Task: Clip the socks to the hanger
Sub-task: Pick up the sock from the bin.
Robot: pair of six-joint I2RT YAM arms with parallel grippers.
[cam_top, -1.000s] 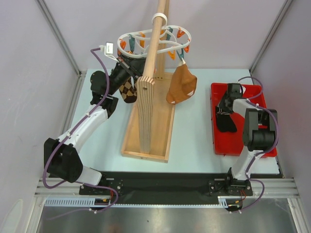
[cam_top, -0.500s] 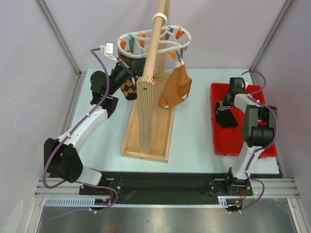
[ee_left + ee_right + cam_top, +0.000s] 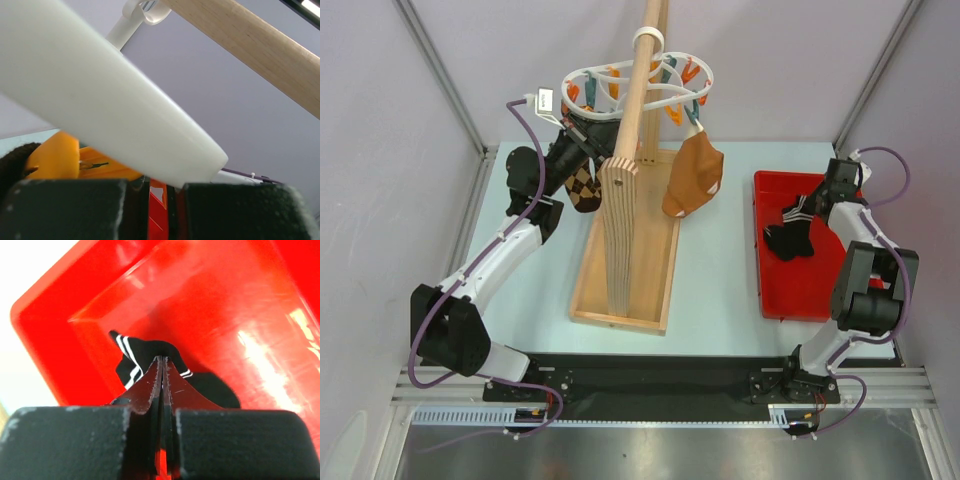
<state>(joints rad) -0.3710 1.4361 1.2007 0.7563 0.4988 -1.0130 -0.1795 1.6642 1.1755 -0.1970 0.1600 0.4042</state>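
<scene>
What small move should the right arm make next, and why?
Probably lift straight up. The right gripper looks shut on the striped sock, which lies in the red tray; raising it would free it for the hanger.

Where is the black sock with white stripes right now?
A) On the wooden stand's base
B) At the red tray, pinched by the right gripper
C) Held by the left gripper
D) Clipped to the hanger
B: the right gripper is shut on the striped sock over the red tray.
</scene>
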